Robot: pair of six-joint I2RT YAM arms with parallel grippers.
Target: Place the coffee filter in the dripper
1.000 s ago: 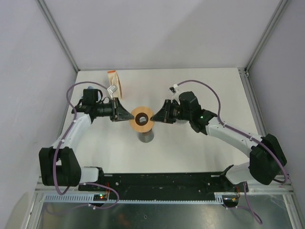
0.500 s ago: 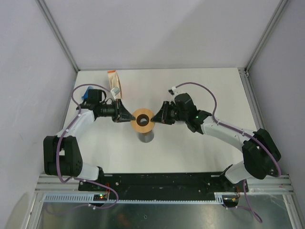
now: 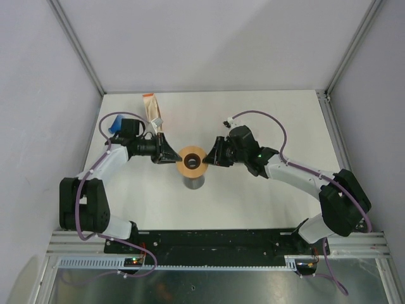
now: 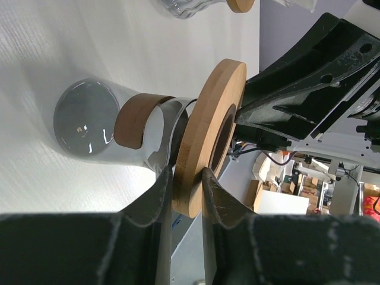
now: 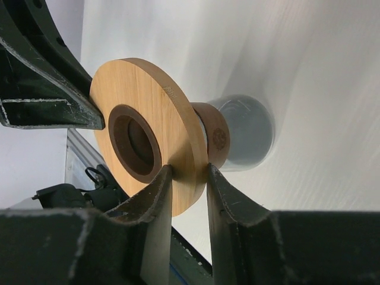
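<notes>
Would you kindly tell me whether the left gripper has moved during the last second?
Yes. The left gripper has shifted slightly right, closer to the glass carafe, judged against the brown pouch at the back.

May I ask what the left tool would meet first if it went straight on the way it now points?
The wooden ring: its rim sits between the left tool's fingers, and the right tool seems to lie just beyond.
</notes>
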